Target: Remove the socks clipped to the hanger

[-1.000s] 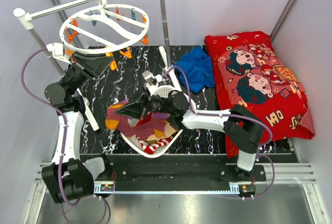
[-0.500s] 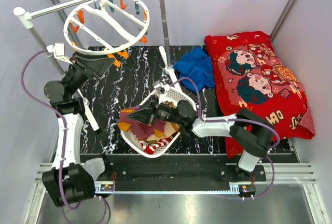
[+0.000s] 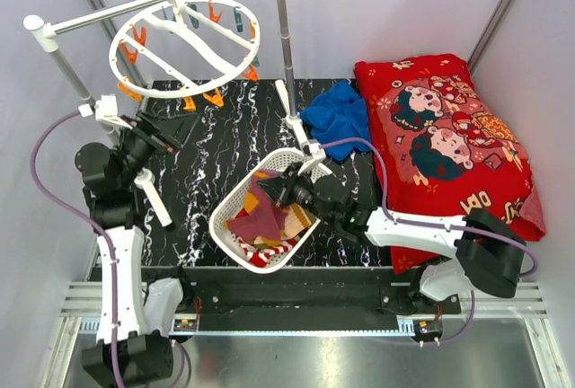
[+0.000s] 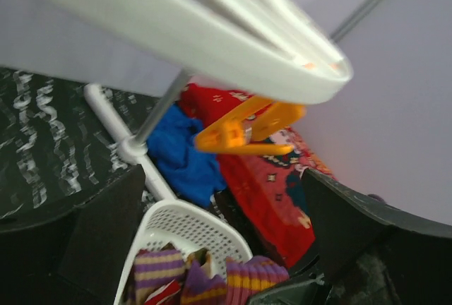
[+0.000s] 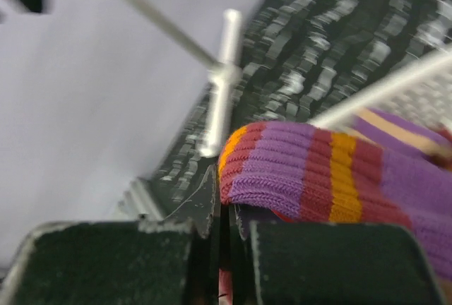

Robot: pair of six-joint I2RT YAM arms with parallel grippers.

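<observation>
**Socks in the basket, hanger on the rail**

The hanger [image 3: 184, 47] hangs by its hook from the rail [image 3: 90, 13] above the far left corner of the table [image 3: 225, 136]. It is tilted, with orange and teal clips [image 3: 214, 97] around its rim. The socks [image 3: 265, 222] lie heaped in the white basket [image 3: 221, 217] at the near middle of the table: maroon, tan, red-and-white and purple-striped.

The left fingers [image 4: 106, 227] are spread wide with nothing between them, just below the hanger's near rim. In the wrist view an orange one of the clips hangs from the ring straight ahead. The right fingers [image 5: 141, 262] are pressed together over the basket's far side. One of the socks, striped purple, orange and maroon, lies with its cuff right against their tips. Whether it is caught there I cannot tell.

A blue cloth [image 3: 340, 117] lies beyond the basket, beside the red pillow [image 3: 445, 136] at the right.
</observation>
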